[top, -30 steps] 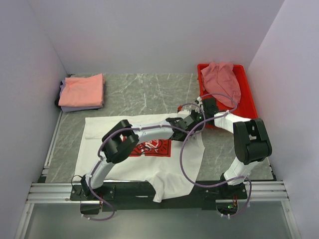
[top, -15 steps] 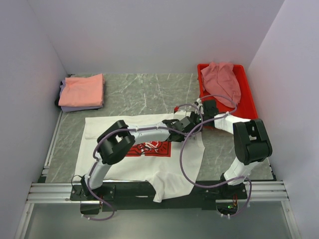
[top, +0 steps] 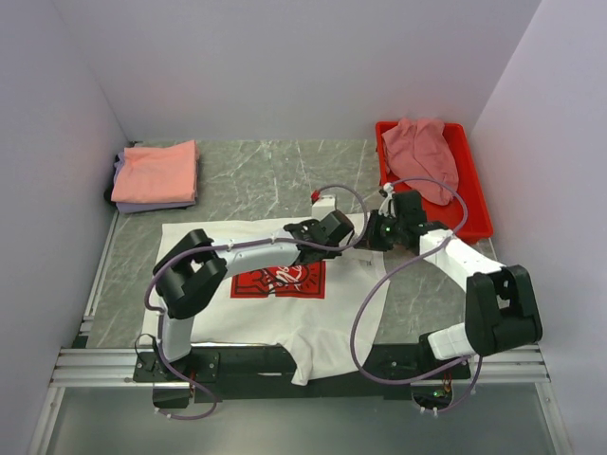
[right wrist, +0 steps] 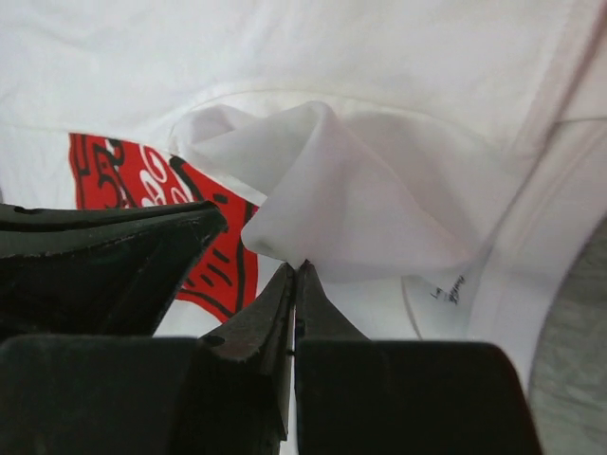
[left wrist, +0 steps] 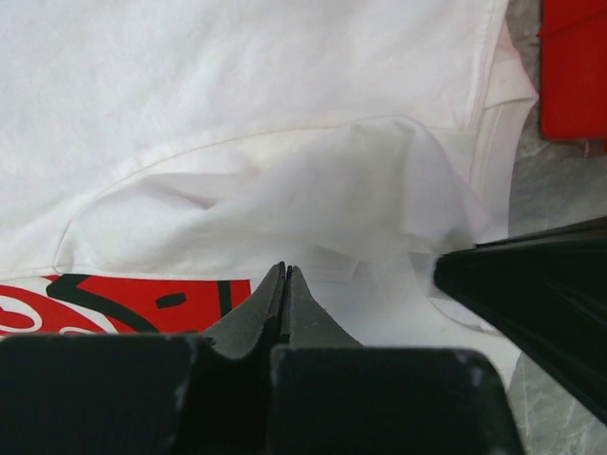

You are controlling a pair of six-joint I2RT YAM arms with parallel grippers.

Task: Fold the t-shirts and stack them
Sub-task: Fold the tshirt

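white t-shirt (top: 247, 313) spread flat on the table (top: 275, 180), red print upward; left gripper (left wrist: 285, 275) and right gripper (right wrist: 299, 270), jaws pressed together, only the right pinching a raised white fold, tips near one another.

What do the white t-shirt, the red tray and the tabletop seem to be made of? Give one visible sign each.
White t-shirt: soft matte cloth; it bunches into folds. Red tray: probably plastic; smooth, rigid walls. Tabletop: grey, marble-veined; stone or laminate, unclear.
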